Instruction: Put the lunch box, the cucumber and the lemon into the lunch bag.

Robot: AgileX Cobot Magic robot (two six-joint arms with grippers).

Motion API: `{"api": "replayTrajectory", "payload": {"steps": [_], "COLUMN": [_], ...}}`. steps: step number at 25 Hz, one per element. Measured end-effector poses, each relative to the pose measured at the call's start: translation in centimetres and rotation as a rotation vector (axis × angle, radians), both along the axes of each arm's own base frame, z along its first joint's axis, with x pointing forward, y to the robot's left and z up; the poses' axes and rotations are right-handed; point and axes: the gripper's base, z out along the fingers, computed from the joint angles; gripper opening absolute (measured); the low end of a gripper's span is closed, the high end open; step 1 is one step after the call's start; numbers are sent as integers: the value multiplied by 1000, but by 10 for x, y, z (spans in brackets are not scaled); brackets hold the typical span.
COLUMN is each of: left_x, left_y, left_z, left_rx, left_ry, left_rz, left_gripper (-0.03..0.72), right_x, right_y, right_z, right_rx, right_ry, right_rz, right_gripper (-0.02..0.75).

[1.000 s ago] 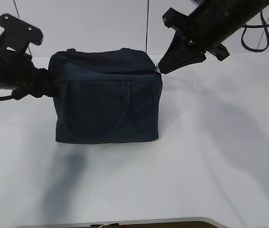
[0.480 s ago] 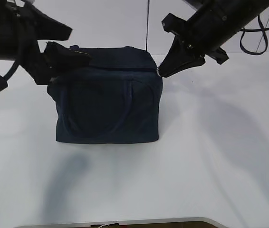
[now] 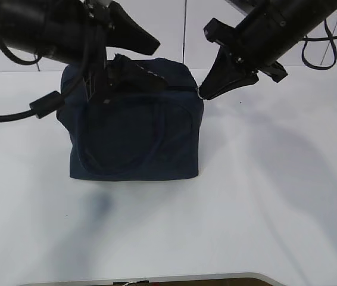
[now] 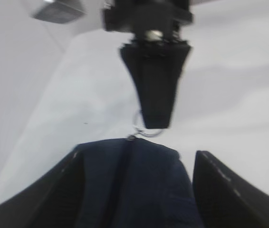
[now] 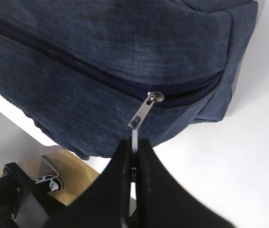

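The boxy dark navy fabric lunch bag (image 3: 134, 122) is seen upright on the white counter (image 3: 264, 196), its top zipper closed, so the opening step is judged to be in hand. The left gripper (image 3: 130, 59) is held over the bag top with jaws wide apart and empty, while the small silver ring pull (image 5: 135, 124) is pinched by the closed jaws of the right gripper (image 5: 133, 156). No lunch box, cucumber or lemon is visible.

Lunch bag (image 3: 134, 128) zipped shut: you can't see inside it. Left gripper (image 3: 134, 53) covers bag's top left corner in exterior view. Left wrist view blurred; bag (image 4: 133, 185) cut off by bottom edge. Right wrist view: bag (image 5: 125, 52) cropped at top and left edges.
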Motion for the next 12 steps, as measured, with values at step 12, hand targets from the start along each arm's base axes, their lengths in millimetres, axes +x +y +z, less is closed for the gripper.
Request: {"api": "replayTrajectory", "payload": {"steps": [12], "left_x": [6], "left_y": [-3], "left_z": [-35], "left_rx": [224], "left_ry": [19], "left_rz": [-106], "left_gripper": [480], "right_x": [0], "right_y": [0], "right_z": [0], "right_rx": [-1], "right_ry": [-2], "right_rz": [5], "right_gripper": [5]}}
